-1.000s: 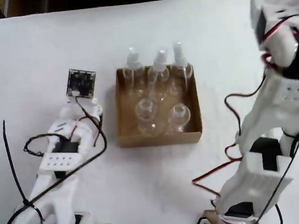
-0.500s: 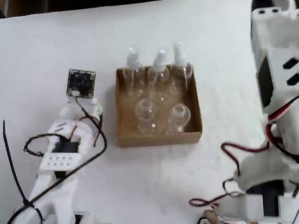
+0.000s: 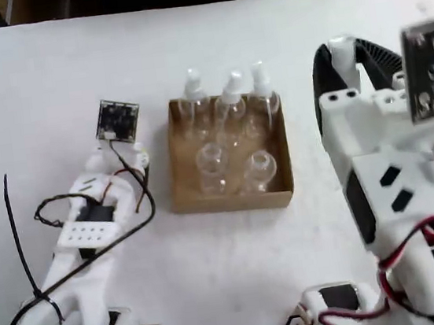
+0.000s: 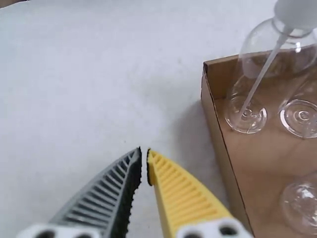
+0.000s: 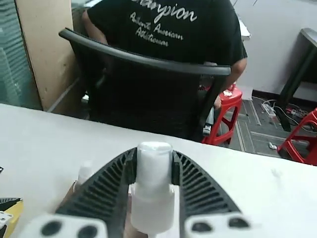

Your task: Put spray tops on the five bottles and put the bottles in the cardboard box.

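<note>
right tool (image 5: 153, 157) clamped on top (image 5: 151, 196), raised right of box (image 3: 234, 202) | left tool (image 4: 143, 157) pinched empty, on bench (image 3: 47, 72) just left of box | top likely light, hard, slick: hold at collar | two bare bottles (image 3: 213, 161) inside box, three capped

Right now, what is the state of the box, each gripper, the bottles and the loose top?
Box: open, holds five bottles.
Left gripper: shut, empty.
Right gripper: shut on a spray top.
Back three bottles: upright in the box, tops on.
Front two bottles: upright in the box, no tops.
</note>
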Robot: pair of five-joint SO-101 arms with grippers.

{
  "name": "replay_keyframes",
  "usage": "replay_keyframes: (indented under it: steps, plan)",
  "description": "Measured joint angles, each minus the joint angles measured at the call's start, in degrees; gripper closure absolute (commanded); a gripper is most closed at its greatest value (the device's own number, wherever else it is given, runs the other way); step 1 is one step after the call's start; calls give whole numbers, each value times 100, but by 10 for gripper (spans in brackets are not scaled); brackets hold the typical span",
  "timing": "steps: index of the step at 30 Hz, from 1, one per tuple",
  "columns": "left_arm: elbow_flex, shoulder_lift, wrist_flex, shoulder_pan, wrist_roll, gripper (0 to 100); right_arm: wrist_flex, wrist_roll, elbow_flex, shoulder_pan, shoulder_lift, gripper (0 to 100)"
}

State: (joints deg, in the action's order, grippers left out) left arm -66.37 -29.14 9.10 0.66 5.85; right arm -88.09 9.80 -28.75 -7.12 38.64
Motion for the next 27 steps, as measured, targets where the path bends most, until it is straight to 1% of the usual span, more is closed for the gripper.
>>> replay_keyframes:
  steps: [8, 14, 17, 20, 24, 27]
  plan:
    - [0, 0, 0, 0, 0, 976, 967, 0, 2004, -413, 677, 982]
    - [0, 0, 0, 0, 0, 976, 1996, 0, 3323, -1143, 1407, 982]
    - [0, 0, 0, 9, 0, 976, 2857, 0, 4176, -1468, 1741, 982]
    - [0, 0, 0, 9, 0, 976, 3956, 0, 5222, -1846, 1943, 982]
    - [0, 0, 0, 9, 0, 976, 5741, -9, 6681, -2031, 2224, 982]
    - [0, 0, 0, 9, 0, 976, 7086, -9, 7473, -2180, 2444, 982]
